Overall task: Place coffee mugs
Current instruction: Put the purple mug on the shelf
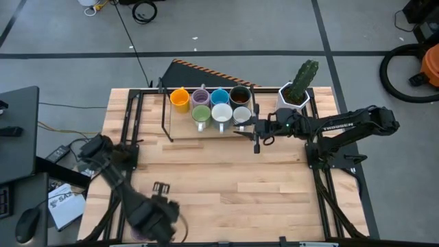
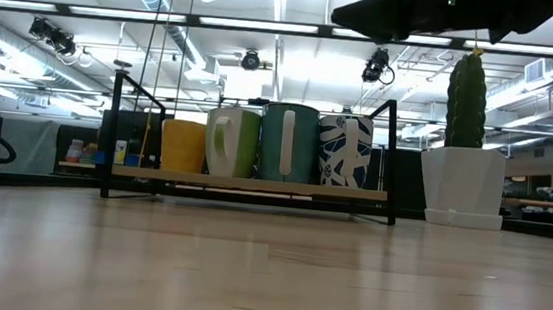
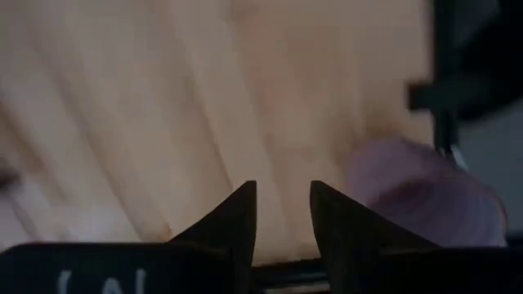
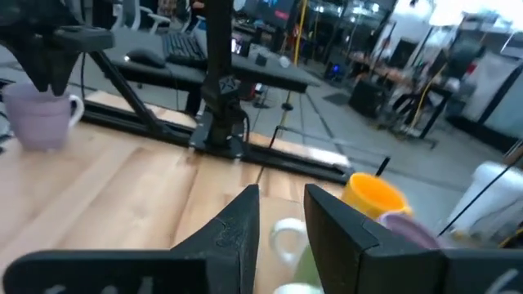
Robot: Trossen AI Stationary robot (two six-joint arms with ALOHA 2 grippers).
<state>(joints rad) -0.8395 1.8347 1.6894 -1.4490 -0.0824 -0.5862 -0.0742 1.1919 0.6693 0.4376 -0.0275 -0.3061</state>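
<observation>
High view: seven mugs (image 1: 219, 104) are racked; the right hand (image 1: 256, 130), empty and slightly parted, is beside them. The last purple mug (image 4: 45, 117) must be fetched.

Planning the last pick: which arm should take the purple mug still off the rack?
Left. The left gripper hovers beside the purple mug at the table's near-left corner; the right gripper is far off by the rack.
</observation>
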